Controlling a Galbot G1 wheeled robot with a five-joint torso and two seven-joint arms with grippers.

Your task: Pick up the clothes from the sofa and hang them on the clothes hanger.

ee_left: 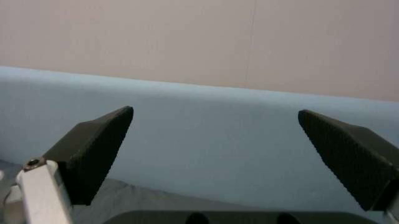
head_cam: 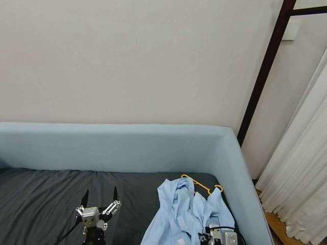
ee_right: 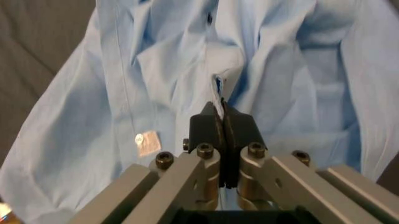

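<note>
Right wrist view: a raised fold of the light blue shirt (ee_right: 156,70) is being pinched by the right gripper (ee_right: 219,111), its dark fingers (ee_right: 240,128) pressed together with only cloth between them. The grip is being taken on a ridge near the garment's middle, apparently so that the loose fabric can be lifted in one bunch rather than dragged across the cushion. A small white label (ee_right: 147,142) is being shown near the pinch.

In the head view the shirt is being seen crumpled at the right end of the sofa (head_cam: 127,148), on the dark seat cushion (head_cam: 41,204) beside the pale blue arm. An orange hanger (head_cam: 203,185) is poking out at its far edge, touching the cloth; whether it is threaded through the garment cannot be told.

The left gripper (head_cam: 100,193) is being held above the bare cushion, well apart from the shirt, its fingers spread wide with nothing between them. This is judged a waiting posture, ready to help once the garment is raised. The pick-up is judged as only beginning, the shirt not yet being off the sofa.
</note>
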